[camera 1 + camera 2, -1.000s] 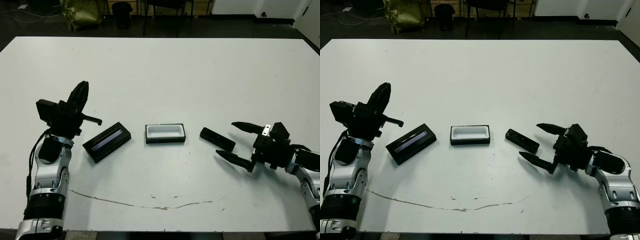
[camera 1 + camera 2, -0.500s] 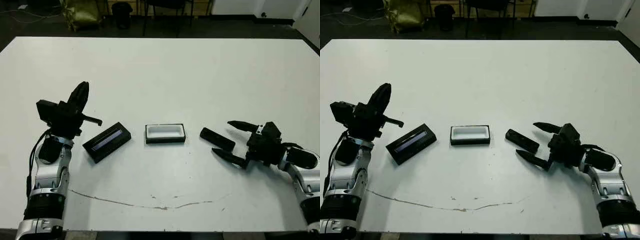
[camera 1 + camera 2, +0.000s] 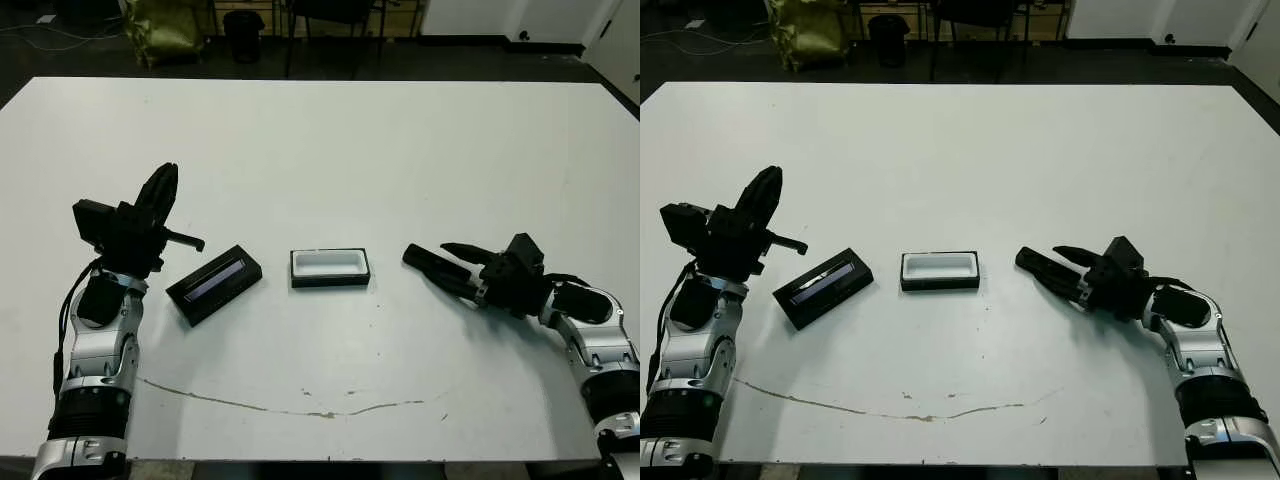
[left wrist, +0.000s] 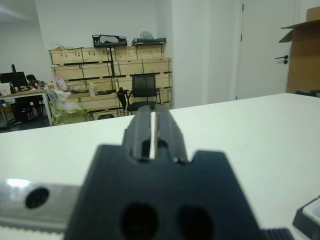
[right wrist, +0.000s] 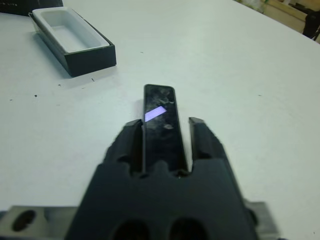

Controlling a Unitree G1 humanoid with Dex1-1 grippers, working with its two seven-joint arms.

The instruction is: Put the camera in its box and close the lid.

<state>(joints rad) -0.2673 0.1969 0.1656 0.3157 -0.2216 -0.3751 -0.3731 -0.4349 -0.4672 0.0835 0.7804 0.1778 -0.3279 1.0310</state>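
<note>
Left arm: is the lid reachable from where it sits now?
Probably yes. The lid lies flat on the table just beside the left gripper, with nothing between them. That gripper is raised with its fingers close together, so it would have to open and come down first.

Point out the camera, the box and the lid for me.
camera (image 5: 160,117): right wrist view, glossy top face.
box (image 3: 331,280): left eye view, near black wall.
lid (image 3: 214,281): left eye view, grey-blue stripe.

White rectangular table (image 3: 330,140): thin dark crack line (image 3: 300,408) near front edge. Beyond table: black office chair (image 4: 141,93), stacked pale wooden crates (image 4: 107,77), white door (image 4: 260,47).
</note>
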